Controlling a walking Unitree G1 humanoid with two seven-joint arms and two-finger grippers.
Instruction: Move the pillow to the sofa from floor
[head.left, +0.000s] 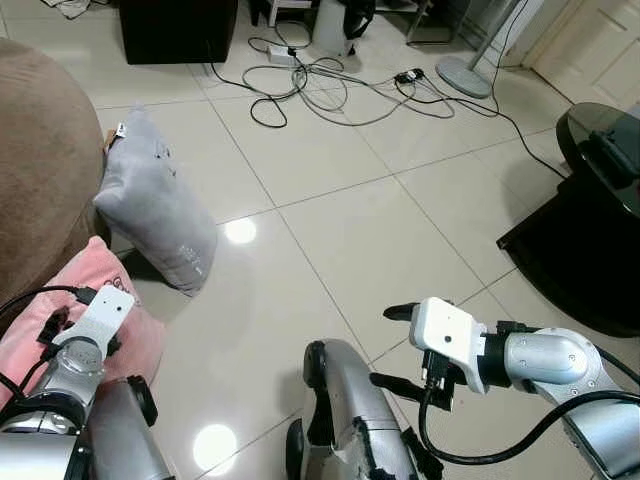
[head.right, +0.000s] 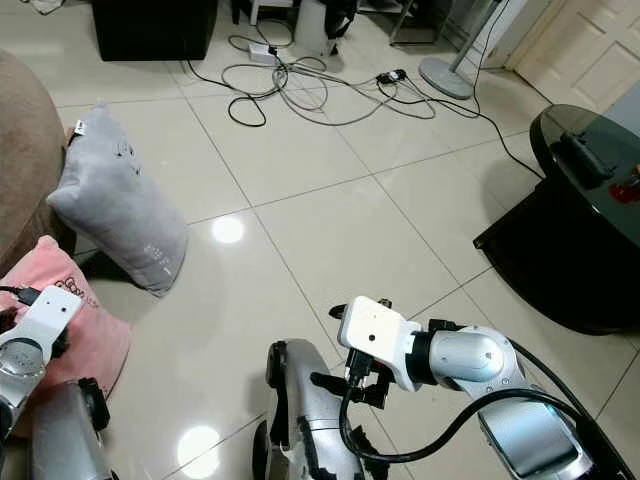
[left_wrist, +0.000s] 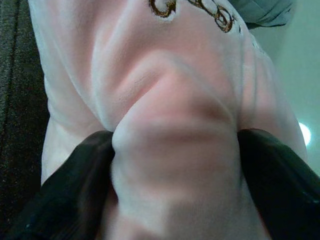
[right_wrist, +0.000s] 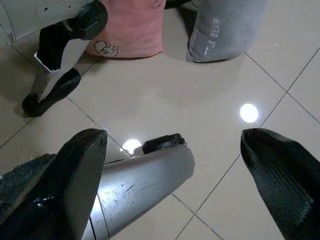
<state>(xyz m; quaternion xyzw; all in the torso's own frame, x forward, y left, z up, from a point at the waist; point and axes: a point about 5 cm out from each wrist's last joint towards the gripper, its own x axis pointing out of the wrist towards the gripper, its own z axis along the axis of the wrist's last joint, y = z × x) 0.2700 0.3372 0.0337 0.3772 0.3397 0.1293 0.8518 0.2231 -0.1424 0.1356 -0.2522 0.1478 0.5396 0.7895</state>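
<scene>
A pink pillow (head.left: 105, 295) with gold stitching leans low against the brown sofa (head.left: 35, 160) at my left. My left gripper (left_wrist: 175, 165) is open around a bunched fold of it, one black finger (left_wrist: 75, 185) on each side of the fabric. A grey pillow (head.left: 155, 205) stands on the tiled floor just beyond, also leaning on the sofa. My right gripper (head.left: 397, 345) hangs open over bare tiles at the lower right, holding nothing; in the right wrist view both the pink pillow (right_wrist: 132, 25) and the grey pillow (right_wrist: 225, 25) lie ahead of it.
A black glass table (head.left: 590, 220) stands at the right. Tangled cables (head.left: 320, 80) and a fan base (head.left: 465, 72) lie on the floor at the back, near a dark cabinet (head.left: 180, 30). My own leg (head.left: 350, 410) shows below. Open tiles span the middle.
</scene>
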